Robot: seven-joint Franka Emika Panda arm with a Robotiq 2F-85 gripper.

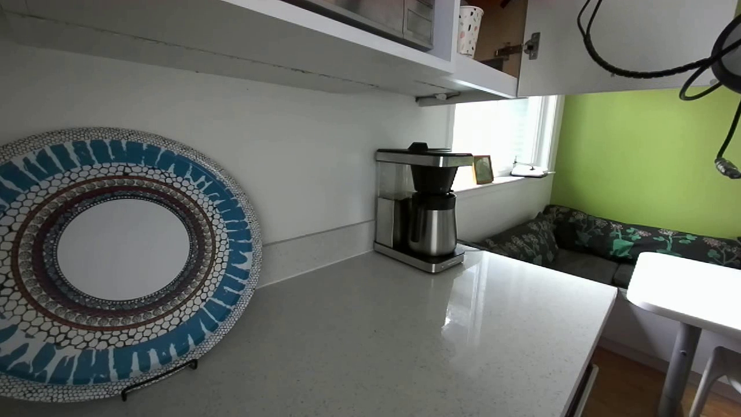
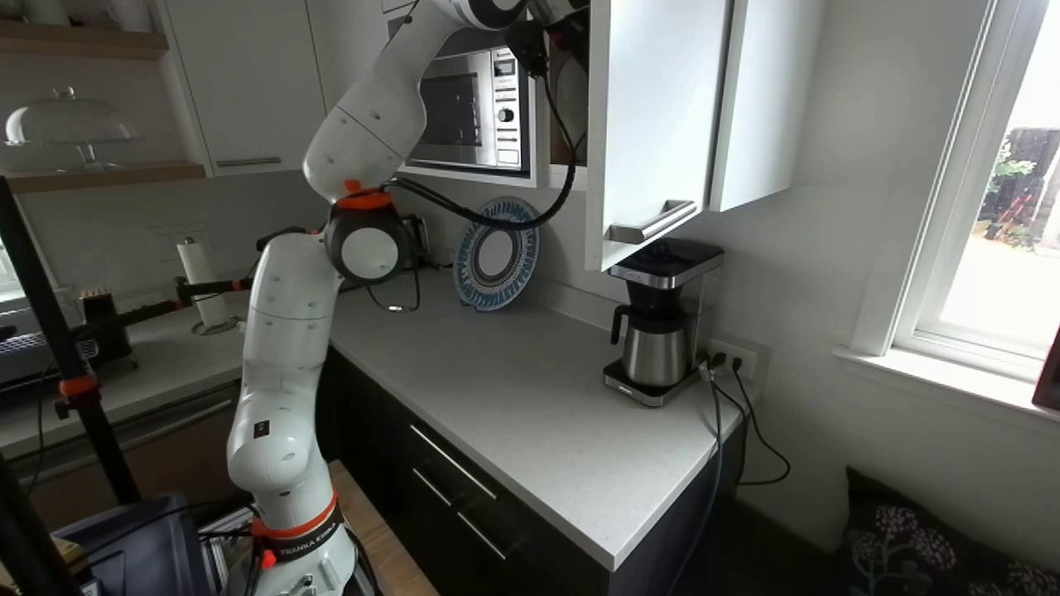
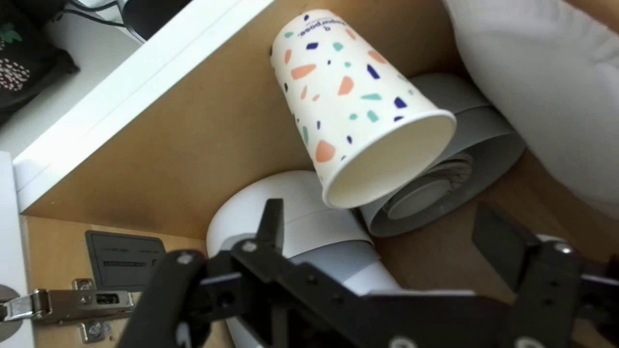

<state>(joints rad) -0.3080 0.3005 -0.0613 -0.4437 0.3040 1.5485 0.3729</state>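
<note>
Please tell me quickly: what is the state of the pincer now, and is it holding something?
Pincer: open, holding nothing; the speckled cup in front of it is not gripped.

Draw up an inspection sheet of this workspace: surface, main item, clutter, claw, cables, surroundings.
Surface: pale speckled countertop, bearing a black-and-steel coffee maker and a round blue-and-white patterned plate propped upright.
Main item: white paper cup with coloured flecks, standing upright inside an open, wood-lined white cabinet.
Clutter: pale round pieces near the cup and a puckered white object, both of unclear identity.
Claw: black, two-fingered, open, holding nothing.
Cables: thick black cable looping from the white robot arm; dark cords hanging beside the coffee maker.
Surroundings: lime-green wall, dark floral cushions, white table, stainless-steel microwave.
</note>
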